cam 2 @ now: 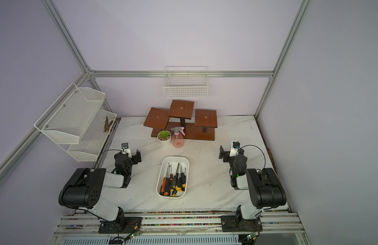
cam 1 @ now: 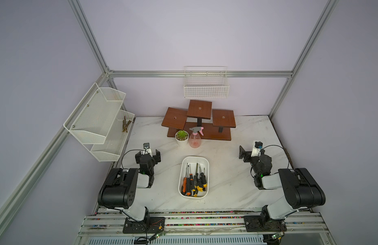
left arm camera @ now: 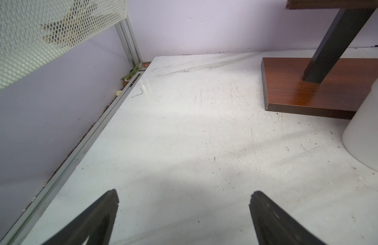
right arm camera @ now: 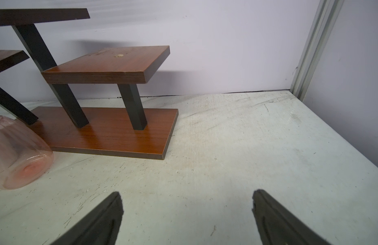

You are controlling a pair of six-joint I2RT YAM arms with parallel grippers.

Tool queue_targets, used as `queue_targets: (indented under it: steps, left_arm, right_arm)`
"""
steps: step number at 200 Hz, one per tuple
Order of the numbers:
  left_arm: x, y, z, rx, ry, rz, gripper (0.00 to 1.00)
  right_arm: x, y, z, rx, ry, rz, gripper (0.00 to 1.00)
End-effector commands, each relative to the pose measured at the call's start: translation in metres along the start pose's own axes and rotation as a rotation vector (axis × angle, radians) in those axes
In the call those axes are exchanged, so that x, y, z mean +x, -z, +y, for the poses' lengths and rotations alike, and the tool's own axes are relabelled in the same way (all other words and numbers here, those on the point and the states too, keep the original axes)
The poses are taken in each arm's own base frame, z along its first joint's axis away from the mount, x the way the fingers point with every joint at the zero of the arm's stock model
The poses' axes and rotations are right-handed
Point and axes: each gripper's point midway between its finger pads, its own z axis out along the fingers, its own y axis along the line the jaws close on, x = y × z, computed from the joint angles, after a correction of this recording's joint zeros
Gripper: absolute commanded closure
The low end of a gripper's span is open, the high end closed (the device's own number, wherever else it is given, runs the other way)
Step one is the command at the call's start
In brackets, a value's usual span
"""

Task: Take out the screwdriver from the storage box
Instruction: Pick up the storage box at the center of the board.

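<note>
Evidently nothing is done: the screwdrivers (cam 1: 193,182) all lie in the storage box (cam 1: 194,157); left hand (left arm camera: 183,194) and right hand (right arm camera: 187,194) stand released, empty, well apart from it.

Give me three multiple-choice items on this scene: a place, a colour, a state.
1. Where is the storage box? A on the table, between the left arm and the right arm; B at the table's far edge; C hanging on the wall.
2. What colour is the spray bottle? A blue; B pink; C green.
3. How are the fingers of the left gripper and the right gripper? A shut on a screwdriver; B shut, empty; C spread, empty.
Answers: 1 A, both top views show it there. 2 B, its body is pink. 3 C, each wrist view shows bare table between spread fingers.
</note>
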Motion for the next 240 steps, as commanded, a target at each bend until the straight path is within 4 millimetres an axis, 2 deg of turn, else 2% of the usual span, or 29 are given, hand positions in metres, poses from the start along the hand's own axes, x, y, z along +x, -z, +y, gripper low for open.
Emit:
queue_targets:
  steps: [1,26,42,60,63,75,81,100,127,148,164,179,198,234,240]
  left_arm:
    - [-0.023,-0.001,0.001,0.003,0.034,-0.062,0.00]
    - [-0.024,-0.001,0.000,0.005,0.035,-0.062,0.00]
    - [-0.032,0.002,0.009,-0.056,0.037,-0.083,0.00]
    - [-0.042,0.000,0.012,-0.111,0.006,0.016,0.00]
    - [-0.044,0.000,0.011,-0.108,-0.002,0.034,0.00]
    - [-0.054,0.001,0.014,-0.143,0.002,0.092,0.00]
    - [-0.071,0.007,0.019,-0.172,0.029,0.085,0.00]
    - [-0.081,0.017,0.025,-0.238,0.116,0.196,0.00]
    - [-0.087,0.032,-0.001,-0.165,0.142,0.319,0.00]
    - [-0.083,0.049,-0.032,-0.043,0.163,0.397,0.00]
    - [-0.076,0.066,-0.052,0.012,0.148,0.461,0.00]
    - [-0.073,0.082,-0.072,0.072,0.131,0.500,0.00]
    - [-0.063,0.100,-0.099,0.143,0.115,0.552,0.00]
    - [-0.038,0.122,-0.151,0.232,0.066,0.630,0.00]
    - [-0.024,0.120,-0.160,0.228,0.042,0.666,0.00]
  right_arm:
    - [-0.004,0.001,0.001,-0.002,0.015,-0.021,0.00]
    - [-0.004,0.001,0.000,0.003,0.015,-0.022,0.00]
    - [-0.005,0.001,-0.017,0.100,-0.025,-0.019,0.00]
    - [-0.007,0.007,-0.030,0.180,-0.058,-0.034,0.00]
    - [-0.018,0.011,-0.031,0.189,-0.065,-0.068,0.00]
    - [-0.024,0.018,-0.038,0.230,-0.082,-0.086,0.00]
    - [-0.027,0.020,-0.038,0.230,-0.082,-0.092,0.00]
    - [-0.043,0.026,-0.033,0.215,-0.073,-0.084,0.00]
    - [-0.078,0.025,-0.029,0.211,-0.147,-0.017,0.00]
    - [-0.091,0.021,-0.004,0.132,-0.131,0.118,0.00]
    - [-0.083,0.019,0.019,0.065,-0.101,0.273,0.00]
    - [-0.069,0.020,0.051,-0.049,-0.114,0.384,0.00]
    - [-0.051,0.033,0.093,-0.128,-0.114,0.489,0.00]
    - [-0.040,0.062,0.168,-0.230,-0.091,0.523,0.00]
    - [-0.038,0.066,0.181,-0.251,-0.078,0.535,0.00]
